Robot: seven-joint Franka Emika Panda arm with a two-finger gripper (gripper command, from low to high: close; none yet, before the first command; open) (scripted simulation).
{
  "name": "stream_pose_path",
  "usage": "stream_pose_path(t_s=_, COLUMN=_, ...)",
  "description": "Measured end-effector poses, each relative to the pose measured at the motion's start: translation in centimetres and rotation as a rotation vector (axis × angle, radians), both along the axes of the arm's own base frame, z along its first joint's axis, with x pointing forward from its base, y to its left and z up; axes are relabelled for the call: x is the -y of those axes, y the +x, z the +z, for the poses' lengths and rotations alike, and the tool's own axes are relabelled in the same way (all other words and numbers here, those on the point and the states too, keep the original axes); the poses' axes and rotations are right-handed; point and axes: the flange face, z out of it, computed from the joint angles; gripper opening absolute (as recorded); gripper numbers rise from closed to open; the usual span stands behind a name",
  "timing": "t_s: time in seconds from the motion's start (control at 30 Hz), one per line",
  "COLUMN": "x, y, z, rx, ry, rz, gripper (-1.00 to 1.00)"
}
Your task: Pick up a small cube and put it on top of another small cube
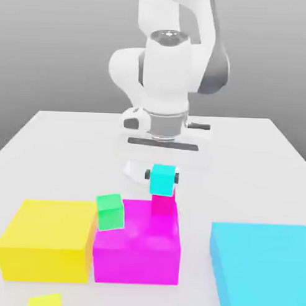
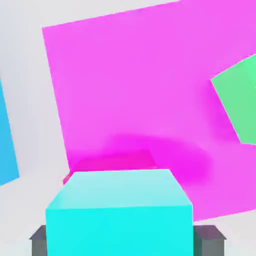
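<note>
Yellow comes first in the exterior view: a small yellow piece (image 1: 45,301) at the front edge of the counter (image 1: 57,133), with the big yellow block (image 1: 47,239) behind it. At that block's three o'clock stands the large magenta block (image 1: 136,251), and further toward three o'clock the large cyan block (image 1: 263,265).

On the magenta block's top, a small green cube (image 1: 110,211) rests at nine o'clock of the hot-pink cube (image 1: 163,204). The small cyan cube (image 1: 162,179) sits squarely on the pink one, so the stack looks made.

The end effector (image 1: 163,176) straddles the cyan cube from above. Whether it clamps the cube or has let go, I cannot tell. The arm (image 1: 165,63) rises behind.

In the hand view the cyan cube (image 2: 120,210) covers nearly all of the pink cube (image 2: 112,162).

By my reading, the step in hand is the release. The next move calls for a clear let-go, then a straight lift, without dragging the cyan cube sideways.
</note>
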Motion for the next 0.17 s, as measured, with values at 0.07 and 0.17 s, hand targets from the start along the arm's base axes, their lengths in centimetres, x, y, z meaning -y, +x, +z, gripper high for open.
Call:
stream_pose_path(t_s=0.07, x=0.0, y=0.0, z=-0.3, rx=0.000, ry=-0.001, rz=0.000, gripper=1.00)
stream_pose_path(t_s=0.17, x=0.0, y=0.1, z=1.6, rx=0.000, ry=-0.002, rz=0.000, gripper=1.00)
